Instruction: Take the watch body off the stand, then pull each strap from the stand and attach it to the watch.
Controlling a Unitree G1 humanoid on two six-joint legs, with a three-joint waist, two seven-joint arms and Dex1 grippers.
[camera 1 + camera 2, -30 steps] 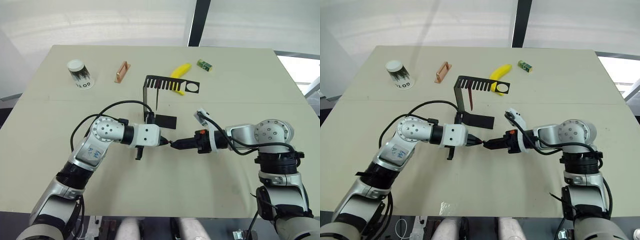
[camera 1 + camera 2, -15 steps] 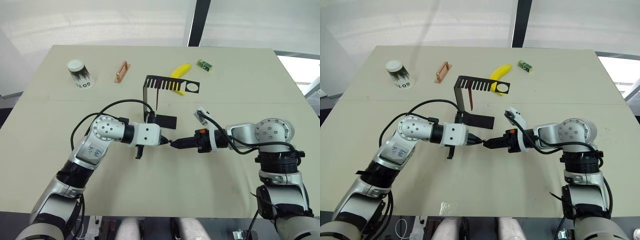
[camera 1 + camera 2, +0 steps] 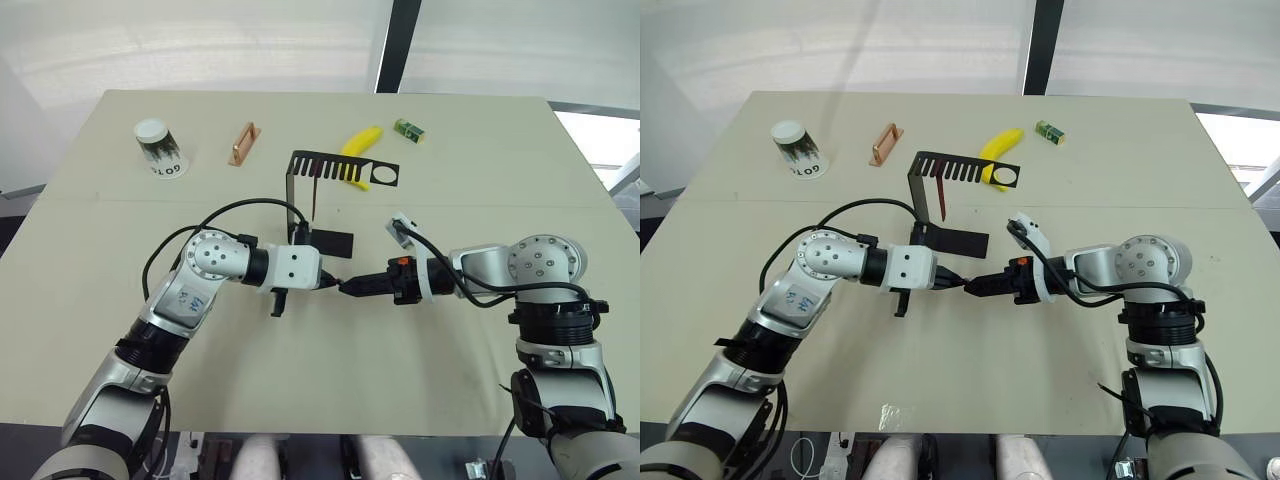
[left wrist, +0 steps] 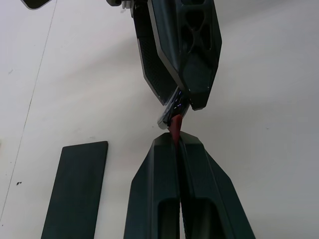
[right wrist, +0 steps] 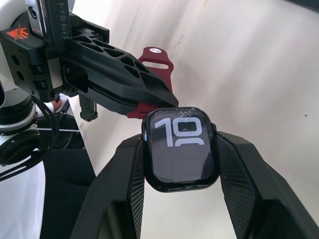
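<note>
The two grippers meet tip to tip over the middle of the table. The right gripper has its two fingers closed on the sides of the watch. The watch face points at the wrist camera and shows white digits. The left gripper has its fingers pressed tight together on one red strap. The end of this strap touches the edge of the watch on the side toward the left gripper. The rest of the strap sticks out behind the left fingers, and its far end has a small round stud.

The stand sits just past the grippers, at about 11 o'clock from where they meet. Its flat base lies on the table beside the left gripper. The other strap hangs down from the comb arm of the stand.

At the far side of the table lie more things. A banana lies right behind the stand's ring. A small green box is at about 1 o'clock. A copper handle and a paper cup are at about 10 o'clock, well apart from the stand.
</note>
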